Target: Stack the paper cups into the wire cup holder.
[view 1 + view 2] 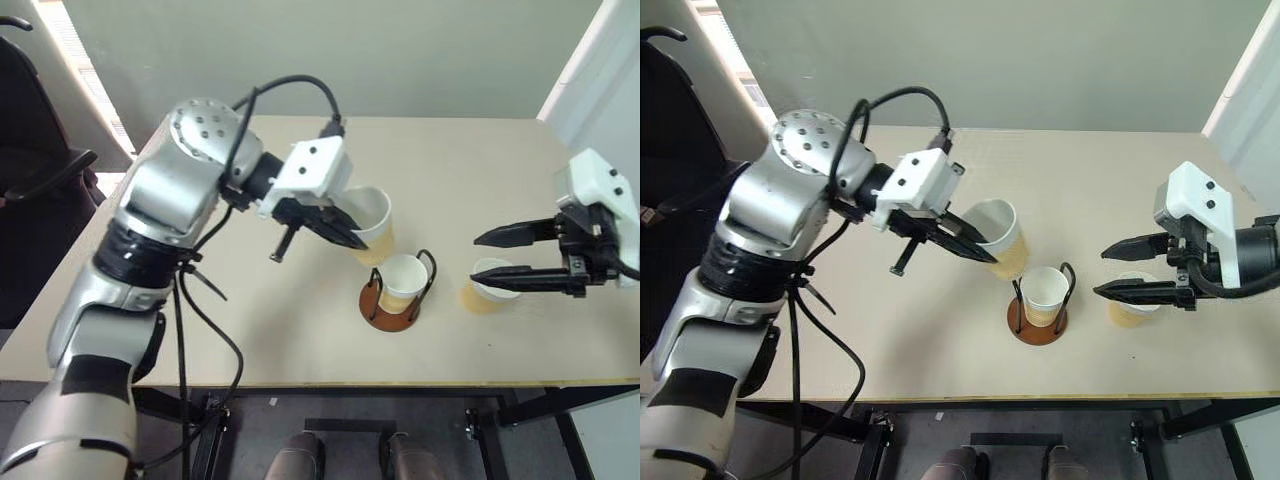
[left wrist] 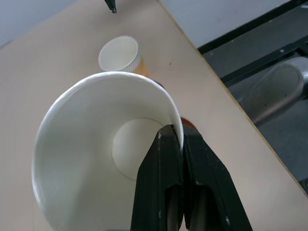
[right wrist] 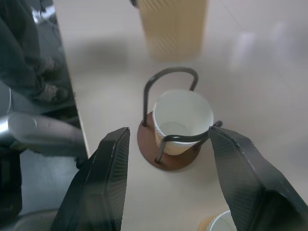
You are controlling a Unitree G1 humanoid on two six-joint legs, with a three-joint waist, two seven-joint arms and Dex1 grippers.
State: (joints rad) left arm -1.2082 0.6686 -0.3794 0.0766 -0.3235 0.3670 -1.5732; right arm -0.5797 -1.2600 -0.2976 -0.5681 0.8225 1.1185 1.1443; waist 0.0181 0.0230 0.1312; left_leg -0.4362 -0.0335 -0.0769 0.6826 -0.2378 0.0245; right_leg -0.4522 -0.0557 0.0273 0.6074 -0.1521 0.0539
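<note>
Cup [image 1: 372, 222] rim between left hand [image 1: 352, 236] fingers

Three paper cups [image 1: 404, 281] [image 1: 372, 225] [image 1: 489, 283], one wire cup holder [image 1: 385, 310]

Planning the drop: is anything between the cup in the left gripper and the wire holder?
Nothing visible. The left gripper pinches a cup by its rim just above and behind the wire cup holder, which already holds one cup.

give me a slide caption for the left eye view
Left end effector carries a paper cup by its rim toward the wire cup holder, already loaded with one.
</note>
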